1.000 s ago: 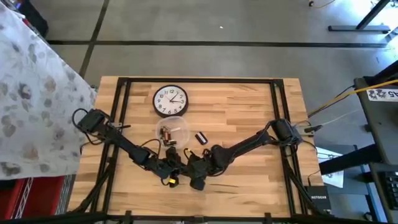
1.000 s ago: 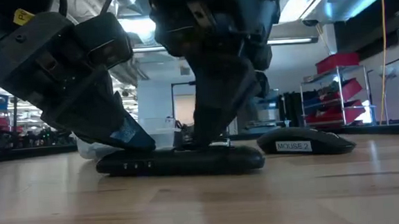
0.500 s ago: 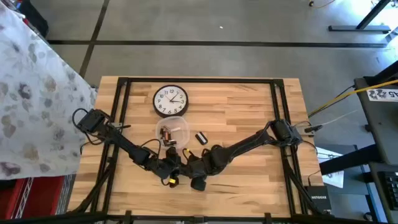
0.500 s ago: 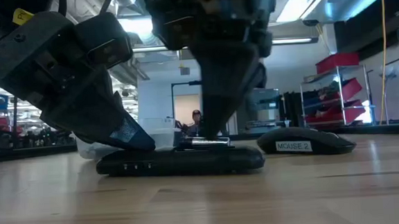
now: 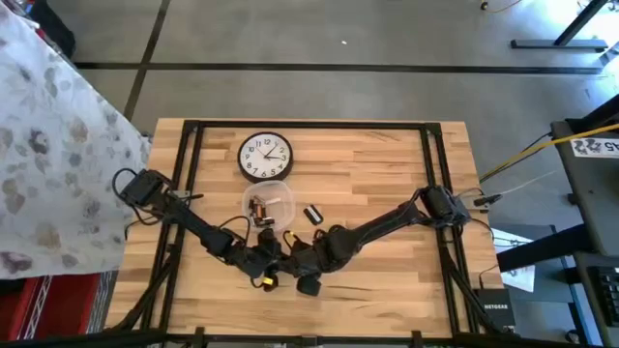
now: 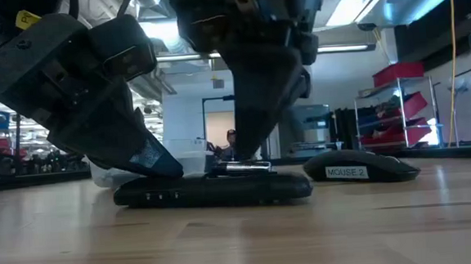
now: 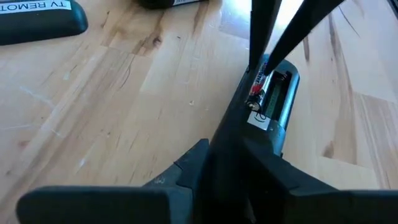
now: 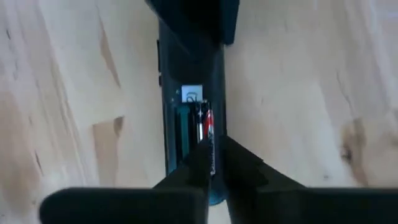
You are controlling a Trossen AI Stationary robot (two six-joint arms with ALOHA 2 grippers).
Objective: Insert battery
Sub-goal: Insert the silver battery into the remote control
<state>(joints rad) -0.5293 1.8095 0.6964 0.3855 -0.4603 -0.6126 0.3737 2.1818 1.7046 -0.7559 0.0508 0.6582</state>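
Reads "MOUSE 2" on a white label stuck to the dark mouse (image 6: 360,166), right of the arms in the low view. Reads "TV REMOTE", start cut off, on a white label on a dark remote (image 7: 38,22) in the left wrist view. Shows "NETGEAR" on a black box (image 5: 494,308) off the table's near right corner. Carries hour numerals, too small to read, on the clock (image 5: 265,156).

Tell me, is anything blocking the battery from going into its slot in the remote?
Nothing visible is. The right gripper has the battery pinched in its jaws, right over the open compartment of the remote. The left gripper presses on the remote's end, clear of the slot.
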